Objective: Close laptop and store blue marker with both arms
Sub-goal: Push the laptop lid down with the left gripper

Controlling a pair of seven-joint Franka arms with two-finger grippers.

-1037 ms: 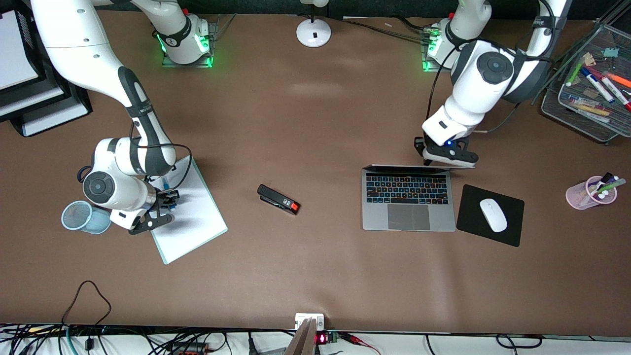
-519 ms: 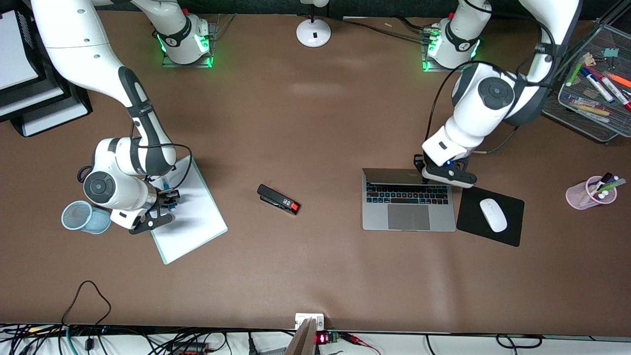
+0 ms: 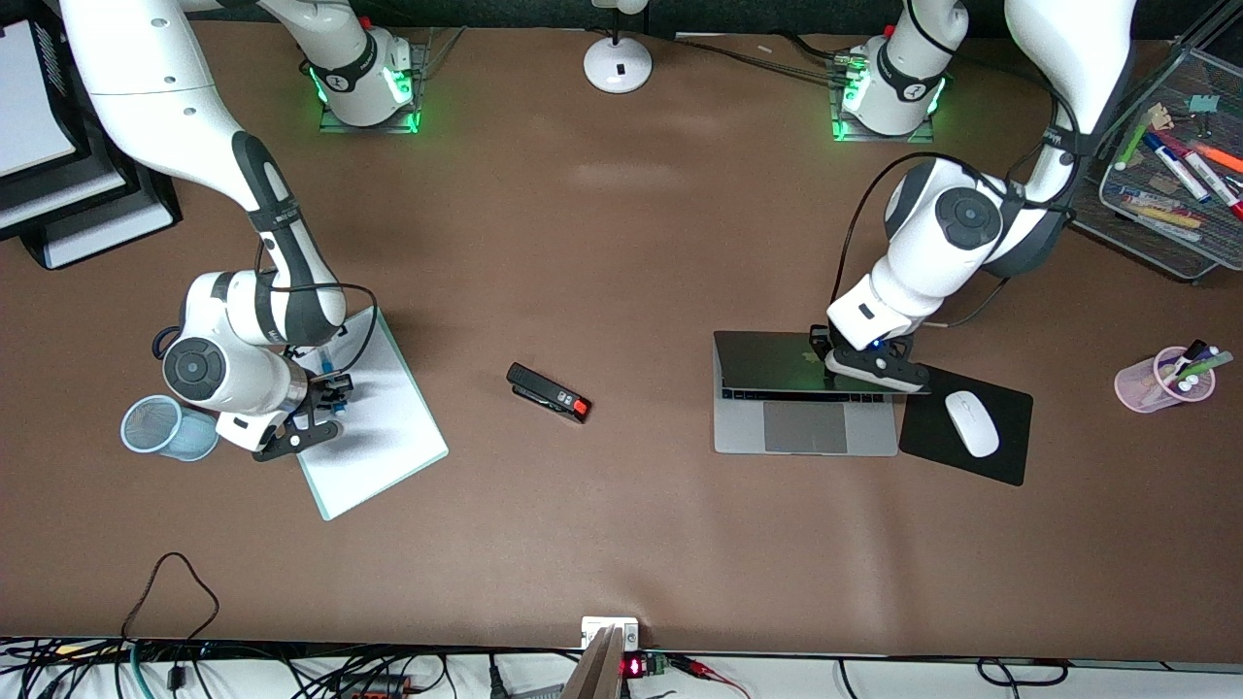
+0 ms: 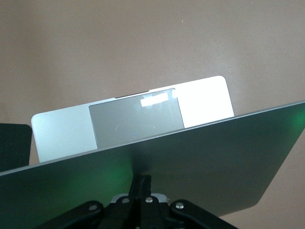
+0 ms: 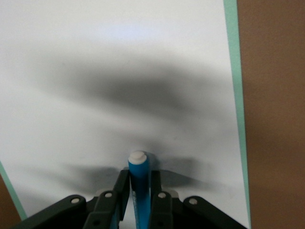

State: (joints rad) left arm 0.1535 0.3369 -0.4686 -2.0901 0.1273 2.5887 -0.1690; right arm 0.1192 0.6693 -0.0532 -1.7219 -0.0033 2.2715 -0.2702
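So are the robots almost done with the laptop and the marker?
About halfway. Nothing is finished yet. The left gripper, shut, is pushing the laptop lid down; it hangs partly closed, with the trackpad showing. The right gripper is shut on the blue marker over the white pad. Left to do: close the lid fully and put the marker away.

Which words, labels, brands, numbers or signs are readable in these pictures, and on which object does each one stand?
No text can be read with certainty.
Laptop lid: a faint logo mark, no letters.
Laptop keys: legends too small to read.
Markers in the wire tray: printing too small to read.
Stapler: no readable label.
Blue marker in the right pincer: no print visible.
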